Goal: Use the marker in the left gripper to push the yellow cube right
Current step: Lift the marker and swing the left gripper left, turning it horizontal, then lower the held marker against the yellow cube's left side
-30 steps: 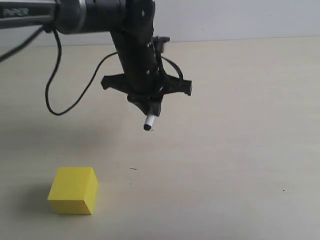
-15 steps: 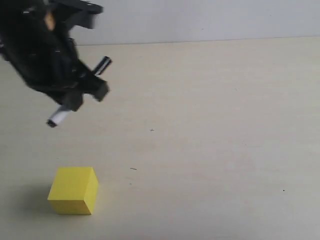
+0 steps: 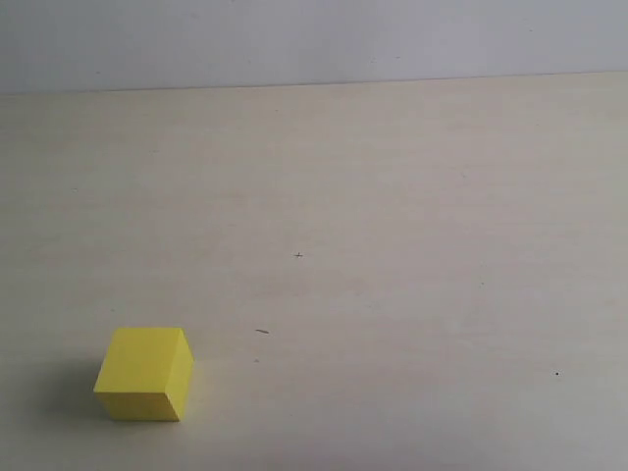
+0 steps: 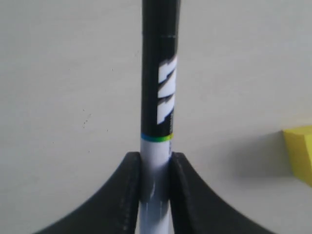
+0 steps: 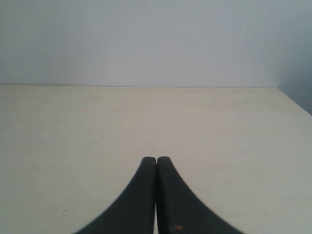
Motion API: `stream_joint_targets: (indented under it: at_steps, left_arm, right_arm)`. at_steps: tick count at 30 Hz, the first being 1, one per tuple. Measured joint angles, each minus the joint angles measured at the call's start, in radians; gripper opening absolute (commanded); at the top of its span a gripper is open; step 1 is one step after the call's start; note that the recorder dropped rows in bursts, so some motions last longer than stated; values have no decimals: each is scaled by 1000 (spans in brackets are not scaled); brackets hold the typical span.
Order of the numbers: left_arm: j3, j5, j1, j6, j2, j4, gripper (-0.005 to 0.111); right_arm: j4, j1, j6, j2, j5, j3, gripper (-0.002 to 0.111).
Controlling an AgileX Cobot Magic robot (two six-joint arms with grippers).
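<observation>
Cube [image 4: 298, 155] apart from left gripper [image 4: 156, 163], marker [image 4: 158, 73]

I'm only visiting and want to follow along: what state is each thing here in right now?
yellow cube: sitting flat on the table, nothing touching it.
left tool: shut on the marker.
marker: clamped crosswise between the left tool's fingers, apart from the yellow cube.
right tool: shut, holding nothing.
</observation>
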Motion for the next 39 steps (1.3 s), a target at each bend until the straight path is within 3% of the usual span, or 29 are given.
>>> stream_joint_targets:
  at_steps: [5,10,13,22,39]
  left_arm:
    - [47,4,9,237,10,-1,0]
    - [135,-15,9,677,56,4,0]
    - [206,-40,9,824,96,54,0]
    - [365,-298,11,1013,176,63,0]
    - [381,-267,11,1038,335,-16,0]
  right_arm:
    - [0,0,0,0,0,0,0]
    - [0,0,0,0,0,0,0]
    - [0,0,0,0,0,0,0]
    - [0,0,0,0,0,0,0]
    - [0,0,0,0,0,0,0]
